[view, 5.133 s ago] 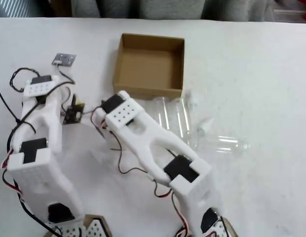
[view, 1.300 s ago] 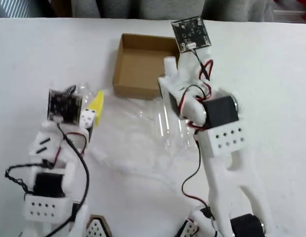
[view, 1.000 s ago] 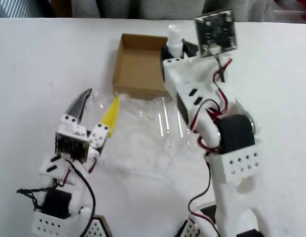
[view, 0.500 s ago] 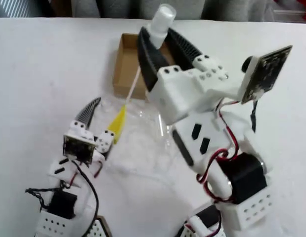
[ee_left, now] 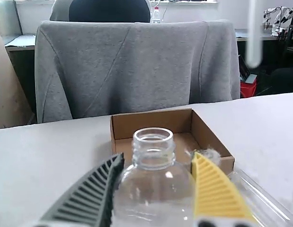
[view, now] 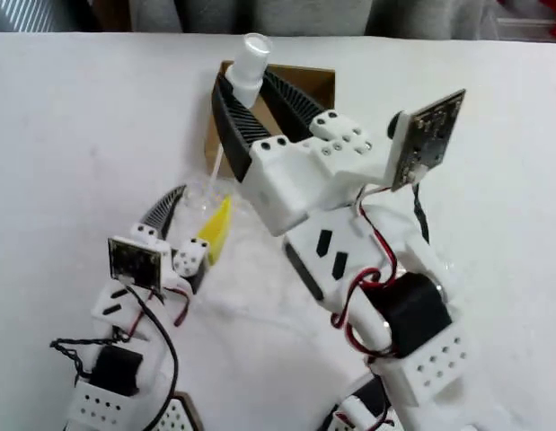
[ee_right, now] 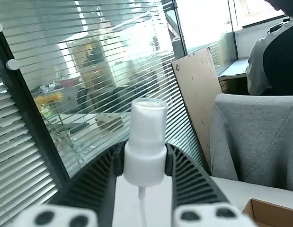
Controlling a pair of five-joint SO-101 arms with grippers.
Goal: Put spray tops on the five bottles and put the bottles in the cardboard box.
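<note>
White spray top (ee_right: 145, 146), apparently upright

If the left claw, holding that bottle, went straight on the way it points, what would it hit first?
Most likely the cardboard box: the left gripper, shut on the bottle, points straight at its near side. Height is hard to judge, so the bottle might clear the rim.

One cardboard box (ee_left: 151, 124) and one spray top (view: 250, 54). Two clear bottles can be counted: a standing bottle (ee_left: 153, 182) and a lying bottle (ee_left: 262, 196). Two grippers: left gripper (view: 199, 196), right gripper (view: 244, 77).
</note>
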